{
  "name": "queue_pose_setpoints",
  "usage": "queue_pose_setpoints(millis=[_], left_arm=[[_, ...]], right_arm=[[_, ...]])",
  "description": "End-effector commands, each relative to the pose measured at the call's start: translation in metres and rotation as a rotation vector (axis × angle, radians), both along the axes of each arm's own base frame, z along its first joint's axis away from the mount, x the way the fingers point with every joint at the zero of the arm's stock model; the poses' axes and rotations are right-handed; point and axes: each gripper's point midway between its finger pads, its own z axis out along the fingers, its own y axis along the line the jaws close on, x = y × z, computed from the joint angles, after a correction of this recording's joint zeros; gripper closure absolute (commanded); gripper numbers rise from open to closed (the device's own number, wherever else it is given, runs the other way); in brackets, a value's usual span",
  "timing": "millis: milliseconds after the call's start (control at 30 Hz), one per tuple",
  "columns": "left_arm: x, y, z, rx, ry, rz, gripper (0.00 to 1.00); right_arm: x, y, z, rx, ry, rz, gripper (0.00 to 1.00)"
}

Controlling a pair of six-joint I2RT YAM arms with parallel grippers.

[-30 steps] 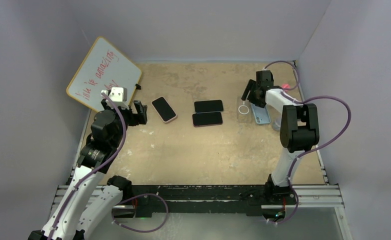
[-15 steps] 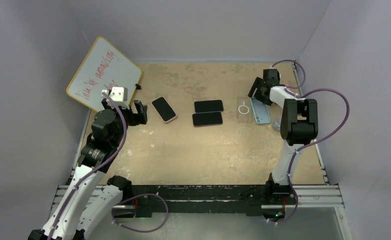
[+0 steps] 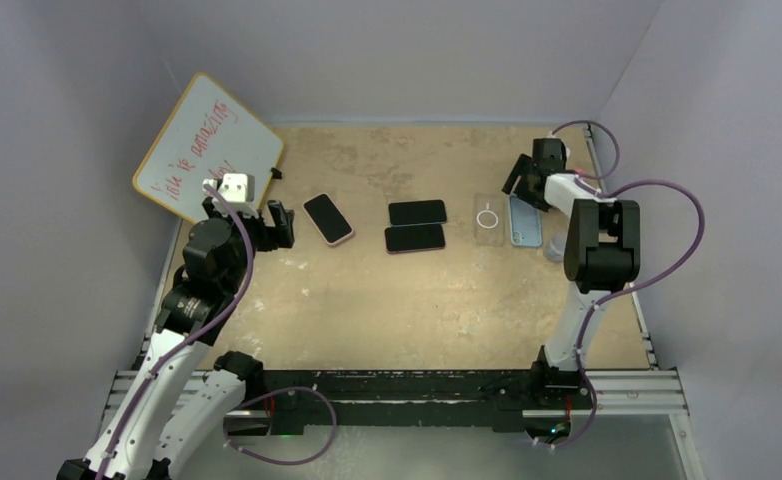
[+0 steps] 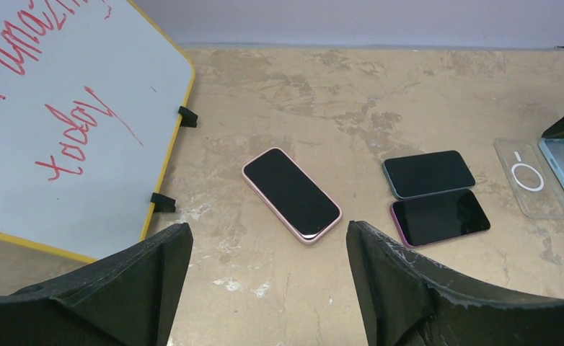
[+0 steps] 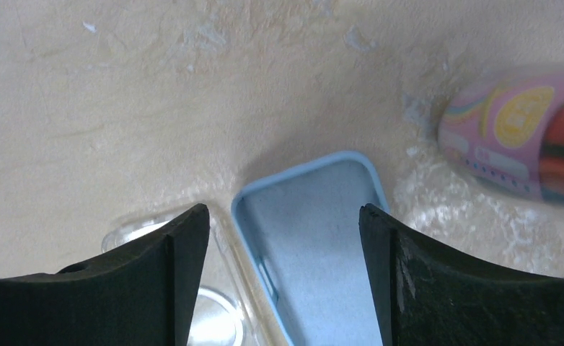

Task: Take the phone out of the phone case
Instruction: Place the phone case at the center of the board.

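The pink-cased phone (image 4: 292, 194) lies screen-up left of the worktop's (image 3: 387, 300) middle, well short of the far edge. The left hand (image 4: 268, 231) hovers at its near-left side, jaws wide, holding nothing. Two bare phones (image 3: 417, 212) lie side by side mid-worktop. Toward the right edge, the right hand (image 3: 523, 188), also wide and holding nothing, hangs over a blue case (image 5: 315, 245) beside a clear case (image 3: 488, 219).

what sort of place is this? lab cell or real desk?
Probably a lab data-collection cell. Plain walls box in a worn tabletop, two arms are bolted to a rail at its near edge, and the props look staged: cased phone, bare phones, empty cases, whiteboard.
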Motion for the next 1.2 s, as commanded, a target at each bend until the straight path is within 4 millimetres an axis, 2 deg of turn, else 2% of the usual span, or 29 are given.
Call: queue_pose_setpoints(millis=[0,300,400,500,667,900,1000,1167], left_arm=[[0.003,0.0,0.001,-0.021,-0.017,0.003,0.19],[0.003,0.0,0.002,-0.027,-0.018,0.002,0.19],[0.004,0.001,0.001,-0.028,-0.015,0.005,0.19],[0.004,0.001,-0.001,-0.029,-0.011,0.006,0.19],[0.005,0.001,-0.001,-0.03,-0.01,0.008,0.19],[0.005,0.002,-0.002,-0.03,-0.006,0.013,0.19],[0.006,0.003,-0.004,-0.033,0.0,0.017,0.2],[0.01,0.003,-0.01,-0.045,0.024,0.031,0.19]], right_arm=[[-0.015,0.01,0.028,0.053,-0.042,0.0,0.23],[-0.05,0.043,0.023,0.142,-0.017,0.079,0.24],[-0.056,0.057,0.016,0.149,0.003,0.108,0.24],[-0.059,0.063,0.01,0.157,0.016,0.109,0.25],[-0.061,0.08,0.007,0.186,0.025,0.152,0.25],[-0.062,0.102,0.012,0.206,0.023,0.203,0.25],[-0.062,0.1,0.018,0.191,0.011,0.197,0.25],[-0.063,0.095,0.042,0.16,-0.057,0.197,0.24]])
